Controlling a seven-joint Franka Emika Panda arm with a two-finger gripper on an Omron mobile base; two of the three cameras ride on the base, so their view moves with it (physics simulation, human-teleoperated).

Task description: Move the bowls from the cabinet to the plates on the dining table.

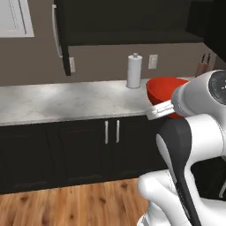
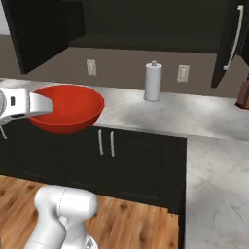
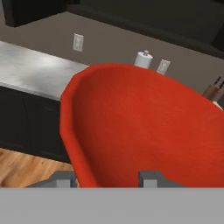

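A glossy red bowl point(image 1: 164, 89) point(image 2: 68, 110) hangs level in the air in front of the counter, at about counter height. My gripper point(image 1: 158, 111) point(image 2: 43, 105) point(image 3: 107, 179) is shut on its near rim, one finger inside the bowl and one outside. In the hand view the red bowl point(image 3: 144, 131) takes up most of the picture. The near-black wall cabinet point(image 1: 132, 22) point(image 2: 146, 22) hangs above the counter with its doors point(image 1: 62, 37) point(image 2: 227, 46) swung open; its inside is dark. The plates and the dining table are out of view.
A marble counter point(image 1: 66, 100) point(image 2: 214, 146) runs over dark base cabinets point(image 1: 88, 150) point(image 2: 141, 165) and turns a corner at the right. On it stand a paper towel roll point(image 1: 134, 70) point(image 2: 152, 81) and a knife block point(image 1: 203, 66) point(image 2: 242, 95). Wood floor point(image 1: 66, 205) lies below.
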